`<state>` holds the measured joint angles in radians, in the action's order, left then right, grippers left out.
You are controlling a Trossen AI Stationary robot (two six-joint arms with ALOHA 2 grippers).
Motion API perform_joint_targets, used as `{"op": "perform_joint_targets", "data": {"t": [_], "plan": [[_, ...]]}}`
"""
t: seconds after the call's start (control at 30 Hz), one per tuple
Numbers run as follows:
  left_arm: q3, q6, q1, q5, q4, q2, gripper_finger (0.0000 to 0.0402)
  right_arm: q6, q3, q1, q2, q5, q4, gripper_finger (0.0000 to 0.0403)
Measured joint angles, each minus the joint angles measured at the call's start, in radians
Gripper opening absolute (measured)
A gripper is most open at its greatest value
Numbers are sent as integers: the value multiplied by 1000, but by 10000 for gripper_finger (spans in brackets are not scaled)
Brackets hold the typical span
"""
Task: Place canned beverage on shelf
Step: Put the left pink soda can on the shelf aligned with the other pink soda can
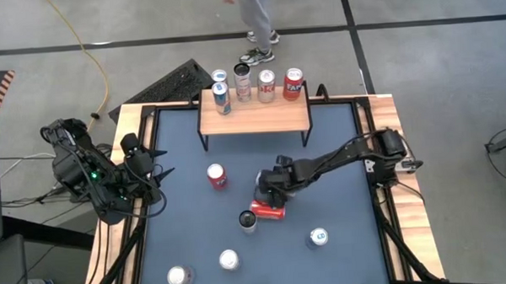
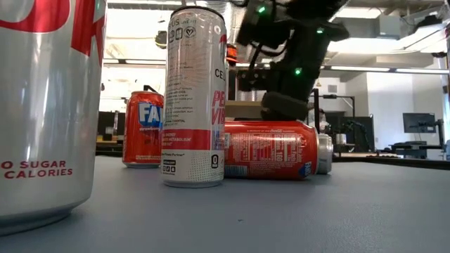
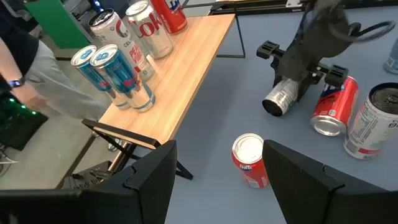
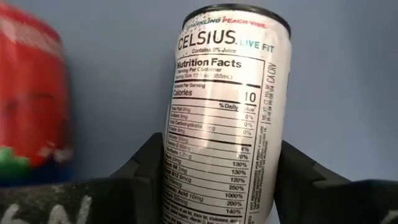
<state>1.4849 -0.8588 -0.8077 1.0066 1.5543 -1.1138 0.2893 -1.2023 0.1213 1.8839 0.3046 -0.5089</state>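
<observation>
Grasp step in hand. Tall white-and-silver Celsius can [image 1: 248, 220] upright mid-table, touching a red cola can lying sideways [image 1: 270, 212]. Right gripper [image 1: 266, 199] low beside both, part-open around another Celsius can, tipped over, no firm hold evident. Next, probably: open, pull away. Left gripper [image 1: 150, 183] parked at the table's left edge, open, empty.

**Beyond and around the work surface**

Blue-topped table [image 1: 338, 156] with a pale wooden rim, set on grey floor crossed by dark lines. Just past the far edge, a person [image 1: 257, 24] in grey trousers and sneakers. Yellow cable [image 1: 88, 55] trailing over the floor, near a black keyboard [image 1: 171, 82]. Across the room, a dark monitor [image 2: 420, 123] on a desk.
</observation>
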Motion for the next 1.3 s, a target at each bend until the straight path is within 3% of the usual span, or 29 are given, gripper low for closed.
{"op": "perform_joint_targets", "data": {"t": [0.13, 0.3, 0.57, 0.73, 0.9, 1.1, 1.3], "plan": [[0, 9, 0, 1, 0, 0, 229, 106, 166, 15, -126, 21, 212, 190], [0, 11, 0, 39, 0, 0, 229, 203, 400, 52, -282, 152, 451, 190], [0, 9, 0, 57, 0, 0, 229, 103, 697, 178, -409, 521, 947, 195], [0, 9, 0, 61, -1, 0, 229, -66, 845, 255, -327, 717, 1433, 200], [0, 8, 0, 92, -3, 0, 229, -206, 895, 284, -152, 756, 1827, 202], [0, 5, 0, 107, -4, 0, 229, -215, 876, 282, 77, 780, 2076, 203], [0, 1, 0, 105, -4, 0, 229, -181, 838, 300, 139, 861, 2082, 209]]}}
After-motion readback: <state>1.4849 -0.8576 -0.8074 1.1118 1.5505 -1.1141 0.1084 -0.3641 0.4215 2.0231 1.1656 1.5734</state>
